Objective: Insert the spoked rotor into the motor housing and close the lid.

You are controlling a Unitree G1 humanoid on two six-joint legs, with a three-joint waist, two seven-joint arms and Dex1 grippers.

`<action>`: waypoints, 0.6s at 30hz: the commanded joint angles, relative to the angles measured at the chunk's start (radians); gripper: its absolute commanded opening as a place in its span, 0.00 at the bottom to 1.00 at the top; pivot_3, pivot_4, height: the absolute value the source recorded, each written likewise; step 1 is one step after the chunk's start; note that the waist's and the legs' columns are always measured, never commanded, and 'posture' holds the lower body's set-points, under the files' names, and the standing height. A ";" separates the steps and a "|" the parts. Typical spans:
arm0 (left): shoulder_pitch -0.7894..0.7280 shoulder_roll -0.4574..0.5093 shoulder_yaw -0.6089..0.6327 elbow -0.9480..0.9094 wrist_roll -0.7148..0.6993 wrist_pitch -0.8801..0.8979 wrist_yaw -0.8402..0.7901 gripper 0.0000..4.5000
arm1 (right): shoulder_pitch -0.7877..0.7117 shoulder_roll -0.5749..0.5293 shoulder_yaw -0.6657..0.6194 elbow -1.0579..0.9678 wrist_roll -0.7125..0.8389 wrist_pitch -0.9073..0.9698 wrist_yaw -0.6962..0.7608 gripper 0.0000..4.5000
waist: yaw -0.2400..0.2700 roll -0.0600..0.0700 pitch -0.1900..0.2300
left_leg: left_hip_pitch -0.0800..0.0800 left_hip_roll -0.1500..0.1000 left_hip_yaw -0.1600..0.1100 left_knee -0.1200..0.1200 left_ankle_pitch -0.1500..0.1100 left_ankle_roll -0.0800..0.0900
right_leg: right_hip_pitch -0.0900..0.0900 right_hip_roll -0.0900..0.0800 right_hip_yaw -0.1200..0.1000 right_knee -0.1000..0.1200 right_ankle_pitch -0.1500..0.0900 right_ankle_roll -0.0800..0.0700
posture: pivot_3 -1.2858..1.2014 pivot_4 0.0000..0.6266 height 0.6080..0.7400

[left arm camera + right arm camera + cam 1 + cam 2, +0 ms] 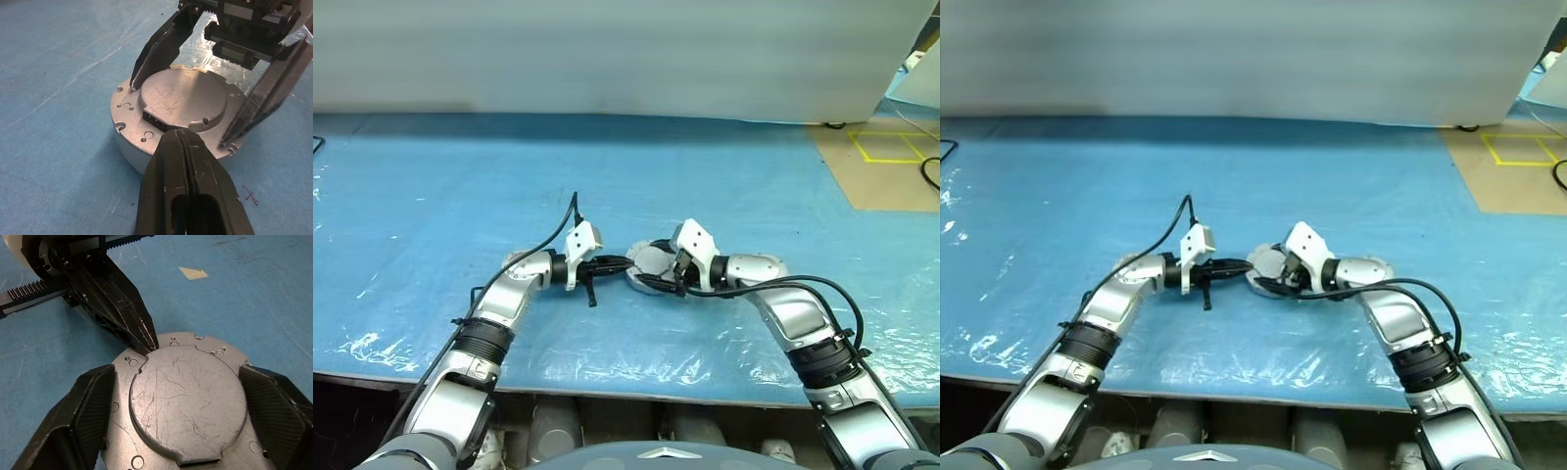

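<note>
The motor housing (128,155), a short round silver-grey cylinder, stands on the blue table between my two hands. A scratched grey round lid (183,98) lies flat on top of it and covers the inside. The spoked rotor is hidden. My right gripper (178,382) is open, with one finger on each side of the lid over the housing's rim. From the opposite side, my left gripper (181,142) is shut on nothing, and its tip rests at the edge of the lid's raised plate. Both grippers meet at the housing (651,260) in the left eye view.
A blue plastic sheet (460,176) covers the table, whose front edge (607,387) runs close to me. A white wall (607,59) closes the back. A brown patch of the table top with yellow tape (886,147) lies far right. A scrap of pale tape (193,272) sticks to the sheet.
</note>
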 commanded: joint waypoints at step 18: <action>0.009 0.000 -0.037 0.036 0.032 0.024 -0.004 0.00 | 0.040 0.025 -0.223 0.009 0.225 0.100 -0.016 1.00 | 0.008 0.000 0.000 | -0.006 0.000 0.001 -0.004 0.000 0.000 | -0.006 -0.001 0.001 -0.003 -0.001 0.001 | 0.52 0.24 1.00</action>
